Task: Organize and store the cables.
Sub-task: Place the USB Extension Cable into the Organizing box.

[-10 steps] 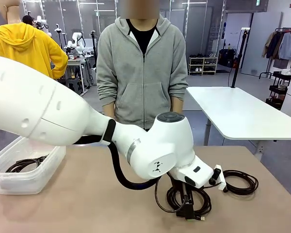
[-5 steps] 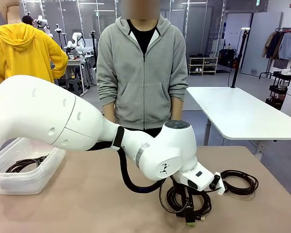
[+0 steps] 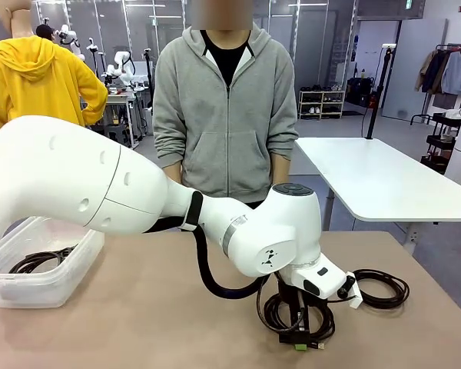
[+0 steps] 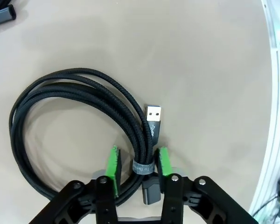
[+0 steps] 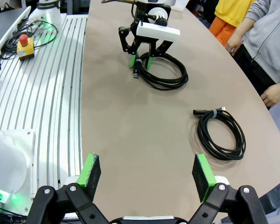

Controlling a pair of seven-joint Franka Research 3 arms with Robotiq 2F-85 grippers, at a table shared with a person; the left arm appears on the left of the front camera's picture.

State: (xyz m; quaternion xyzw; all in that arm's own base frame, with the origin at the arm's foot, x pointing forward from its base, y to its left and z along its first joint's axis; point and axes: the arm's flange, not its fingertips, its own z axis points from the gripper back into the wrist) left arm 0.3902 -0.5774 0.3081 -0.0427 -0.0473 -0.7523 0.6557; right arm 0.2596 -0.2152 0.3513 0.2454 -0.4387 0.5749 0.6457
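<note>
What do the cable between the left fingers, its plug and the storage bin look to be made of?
The cable looks sleeved in black braided fabric, matte: a woven pattern runs along its strands. Its plug has a bright metal tip on a grey shell, metal or plastic, unclear. The bin is probably translucent plastic: a coil inside shows through its wall.

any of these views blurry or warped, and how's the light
Left wrist view: sharp, the braid of the coiled cable in the left claw reads clearly, soft shadow under it. Right wrist view: wide angle bends the table edge and rails; the second cable is in focus. Front view: even, soft light.
</note>
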